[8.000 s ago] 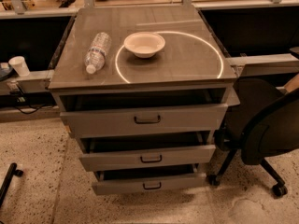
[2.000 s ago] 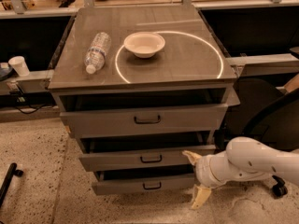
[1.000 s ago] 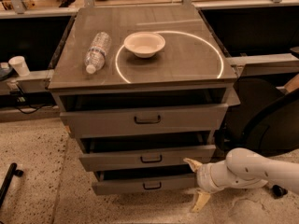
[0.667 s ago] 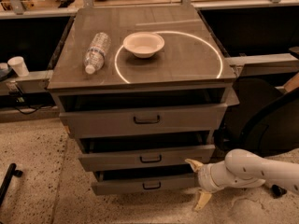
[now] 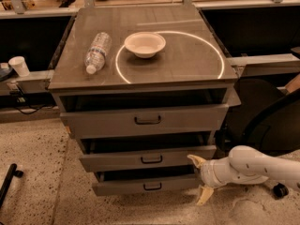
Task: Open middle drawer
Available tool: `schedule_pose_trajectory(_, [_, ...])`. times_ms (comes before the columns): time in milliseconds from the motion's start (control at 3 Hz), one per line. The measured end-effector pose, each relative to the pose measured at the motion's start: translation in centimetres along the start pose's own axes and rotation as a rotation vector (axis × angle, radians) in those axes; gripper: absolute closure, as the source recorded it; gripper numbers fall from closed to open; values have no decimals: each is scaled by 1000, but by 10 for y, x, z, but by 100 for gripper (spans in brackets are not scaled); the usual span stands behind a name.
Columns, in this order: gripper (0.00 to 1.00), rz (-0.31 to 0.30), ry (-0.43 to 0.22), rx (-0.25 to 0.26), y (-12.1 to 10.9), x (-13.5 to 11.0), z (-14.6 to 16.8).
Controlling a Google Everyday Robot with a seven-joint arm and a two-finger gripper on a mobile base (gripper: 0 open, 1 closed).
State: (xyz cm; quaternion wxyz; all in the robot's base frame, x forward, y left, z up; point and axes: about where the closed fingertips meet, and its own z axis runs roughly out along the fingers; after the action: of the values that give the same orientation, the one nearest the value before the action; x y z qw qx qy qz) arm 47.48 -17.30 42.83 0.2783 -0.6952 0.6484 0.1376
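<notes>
The grey cabinet has three drawers, all standing slightly out. The middle drawer [image 5: 147, 159] is the second one, with a small black loop handle [image 5: 152, 159]. My gripper [image 5: 200, 180] is at the end of a white arm coming in from the lower right. It sits low, just right of the middle and bottom drawer fronts, level with the gap between them. Its two tan fingers are spread apart, one pointing up-left and one down, holding nothing. It is well right of the handle and not touching it.
The top drawer [image 5: 145, 120] and bottom drawer [image 5: 147, 186] also have black handles. A clear water bottle [image 5: 97, 51] lies on the cabinet top beside a white bowl [image 5: 144, 43]. A black office chair [image 5: 269, 121] stands at the right. A white cup [image 5: 18, 65] sits at the left.
The white arm came into view from the lower right. Over the last second it has barely moved, staying beside the lower drawers. The drawers have not moved.
</notes>
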Motion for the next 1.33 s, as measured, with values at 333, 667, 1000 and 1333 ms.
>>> schedule_pose_trajectory(333, [0,-3,-7,26,-23,6,-2])
schedule_pose_trajectory(667, [0,12,-7,32,-51,18,9])
schedule_pose_trajectory(1000, [0,16,-9,30,-66,22,19])
schedule_pose_trajectory(1333, [0,17,-1,33,-77,22,25])
